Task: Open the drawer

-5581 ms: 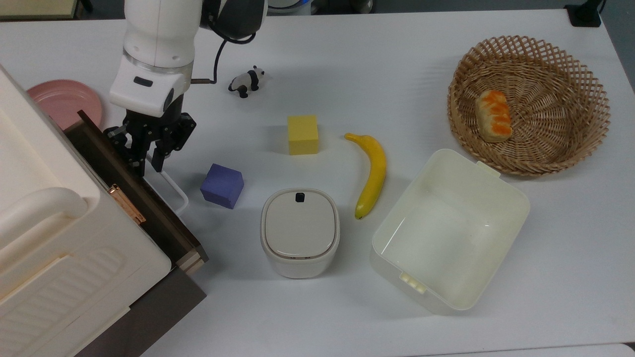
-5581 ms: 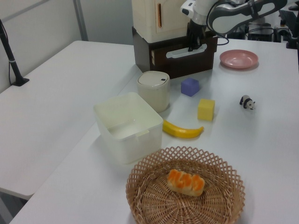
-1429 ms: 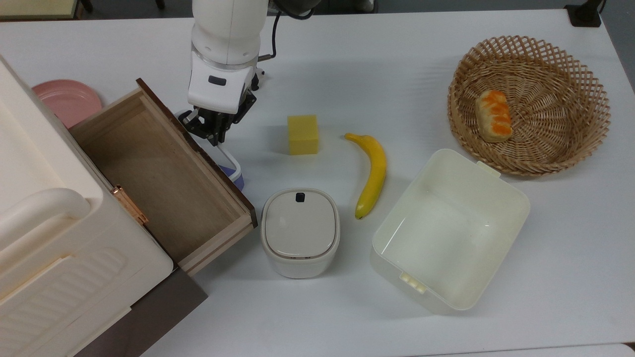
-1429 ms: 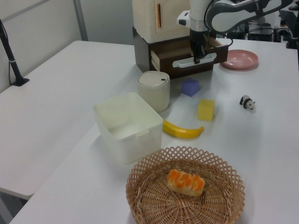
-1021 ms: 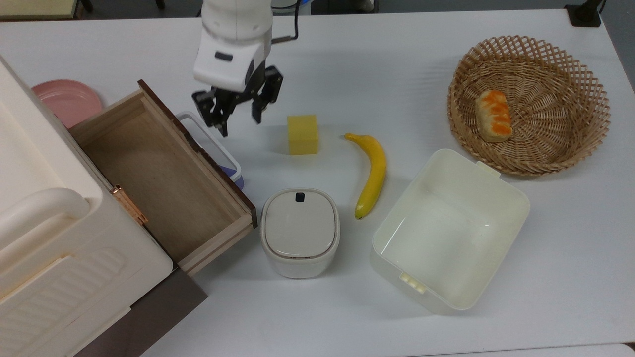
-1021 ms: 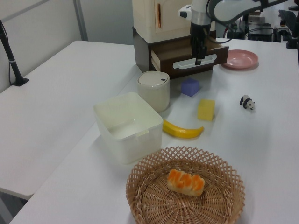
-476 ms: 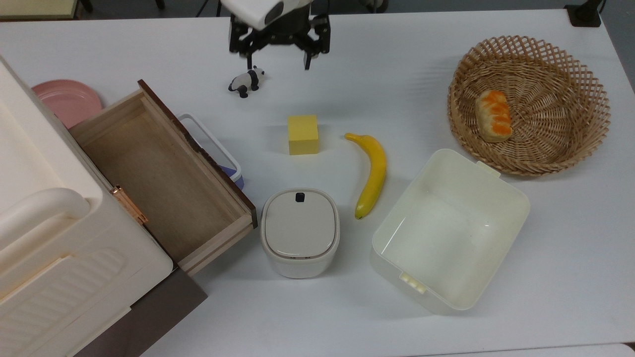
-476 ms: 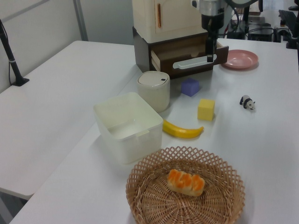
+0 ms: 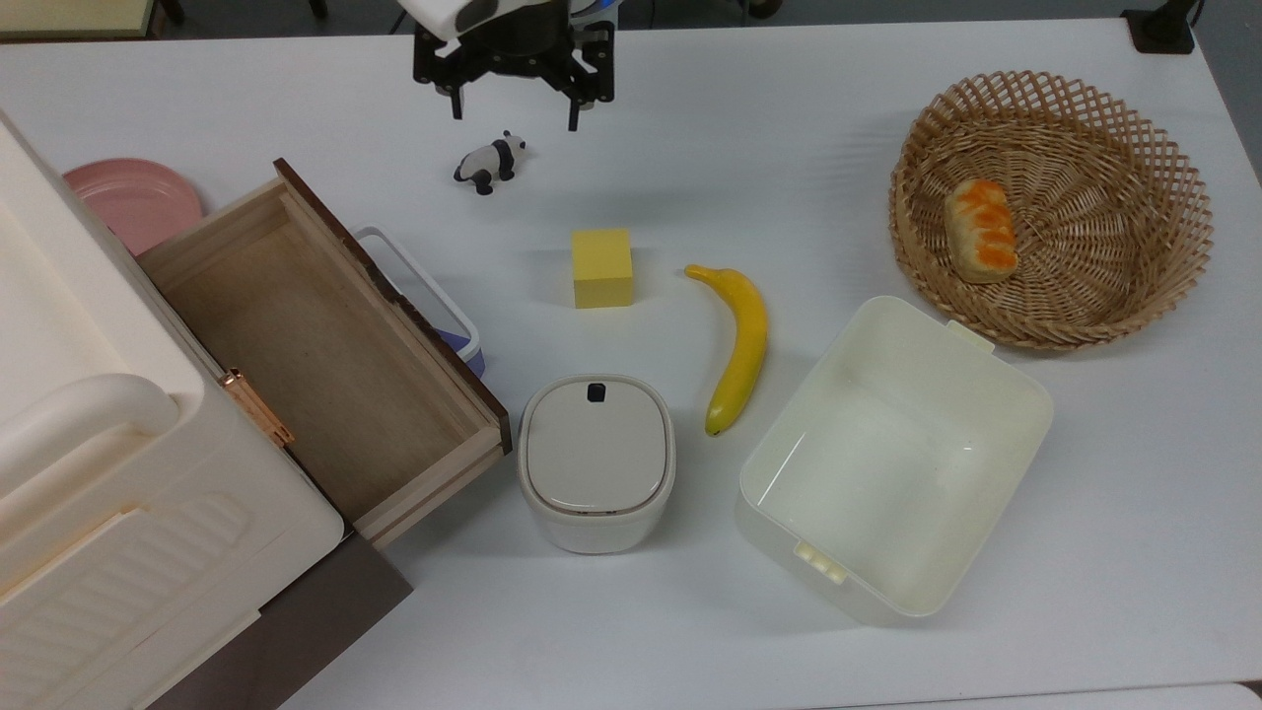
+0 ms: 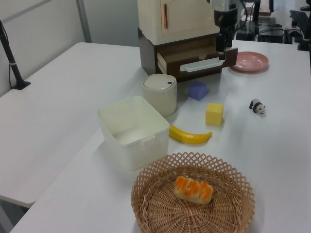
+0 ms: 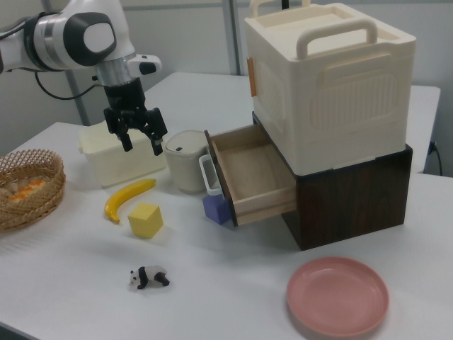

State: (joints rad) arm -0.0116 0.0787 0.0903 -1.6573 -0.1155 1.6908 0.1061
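Claw (image 9: 513, 110) spread wide above white table (image 9: 789, 128); drawer (image 9: 325, 355) open.

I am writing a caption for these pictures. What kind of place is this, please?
Probably a robot lab or test room: a robot arm with its gripper open stands over a white table set with toy props, such as a panda, a banana and a drawer unit.

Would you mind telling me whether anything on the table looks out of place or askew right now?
One thing stands out: the purple cube sits tucked under the white handle of the open drawer, right against its dark front panel. Everything else rests flat and intact, and the open hand hangs above the table, holding nothing.
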